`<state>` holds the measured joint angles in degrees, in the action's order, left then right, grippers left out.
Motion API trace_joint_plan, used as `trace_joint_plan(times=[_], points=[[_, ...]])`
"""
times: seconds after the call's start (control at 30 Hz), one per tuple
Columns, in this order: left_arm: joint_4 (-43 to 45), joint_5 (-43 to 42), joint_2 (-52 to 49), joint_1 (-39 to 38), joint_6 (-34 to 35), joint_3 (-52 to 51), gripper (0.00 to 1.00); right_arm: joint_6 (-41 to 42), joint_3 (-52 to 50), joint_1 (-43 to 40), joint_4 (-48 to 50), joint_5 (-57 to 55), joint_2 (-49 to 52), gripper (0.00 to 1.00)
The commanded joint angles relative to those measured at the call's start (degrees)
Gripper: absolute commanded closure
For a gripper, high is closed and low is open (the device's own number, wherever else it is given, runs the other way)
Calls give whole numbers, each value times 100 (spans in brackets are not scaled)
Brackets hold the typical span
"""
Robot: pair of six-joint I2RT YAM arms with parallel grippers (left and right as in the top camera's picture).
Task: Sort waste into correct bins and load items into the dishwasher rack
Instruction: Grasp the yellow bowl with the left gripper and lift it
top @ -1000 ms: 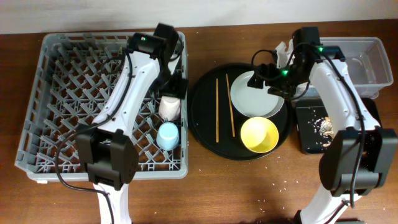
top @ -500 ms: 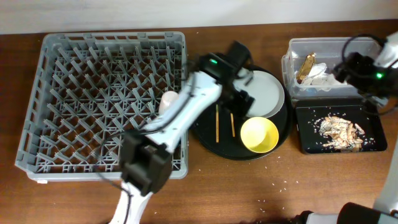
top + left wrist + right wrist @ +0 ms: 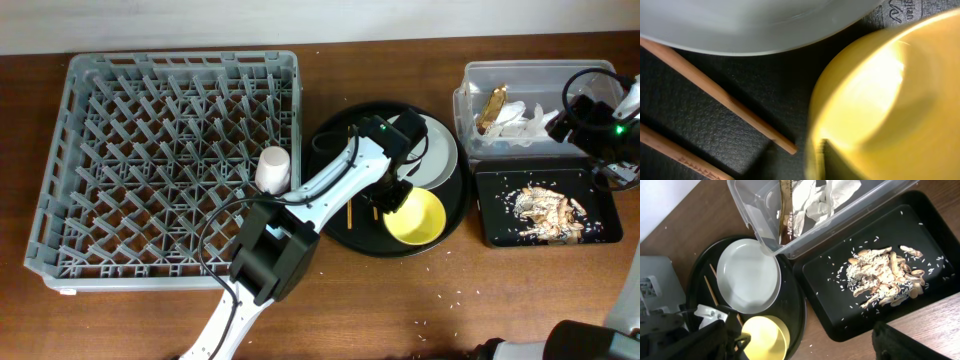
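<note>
The left gripper (image 3: 393, 196) sits low over the round tray (image 3: 335, 150), at the left rim of the bowl (image 3: 420, 218), which stands in the tray's front-right part. The left wrist view shows the yellow wall beside the plate's edge and the chopsticks; the fingers are partly open and closing, but I cannot tell whether they have the rim. If they pinch that smooth, curved rim shallowly, the bowl could slip or tip as it rises. It would then strike the plate (image 3: 438, 150), lying just behind it at the tray's back right, or scatter the chopsticks (image 3: 715, 90), whose near ends lie close beside it towards the tray's middle. The way to the rack (image 3: 180, 58), left of the tray, passes the cups (image 3: 272, 170) standing at the rack edge nearest the tray, and a low carry could knock them over. The right gripper (image 3: 578, 122) hangs well right of the tray, over the tub (image 3: 575, 72), and it is wide open. There is one bowl, one plate, two chopsticks and one pink cup; a blue cup is mostly hidden beneath the left arm. One wrapper (image 3: 494, 108) and several napkins (image 3: 525, 118), too bunched to count, lie in the tub. One heap of scraps (image 3: 542, 203), with stray grains, lies in the flat tray (image 3: 490, 225) in front of the tub.
</note>
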<state>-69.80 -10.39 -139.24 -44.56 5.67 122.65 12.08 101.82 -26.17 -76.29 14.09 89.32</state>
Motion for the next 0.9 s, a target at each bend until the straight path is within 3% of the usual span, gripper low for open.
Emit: trace_joint_plan(times=[0.0,0.13,0.33,0.47,0.57,0.87], points=[[-57,11,-24,-2,-7,55,97,37,-31,-9,-4,-125,15,2],[-470,46,-24,68,9,584,99,37,-31,-11,-2,-127,15,1],[-1735,990,-24,391,9,2557,99,37,-31,-9,-2,-125,15,2],[-2667,2286,-24,850,9,4258,99,37,-31,-9,-2,-127,15,2],[-2643,3305,11,1351,9,5163,99,37,-31,-9,-2,-127,15,2],[-1567,7136,-247,1998,59,4889,99,37,-31,-9,-2,-127,15,1]])
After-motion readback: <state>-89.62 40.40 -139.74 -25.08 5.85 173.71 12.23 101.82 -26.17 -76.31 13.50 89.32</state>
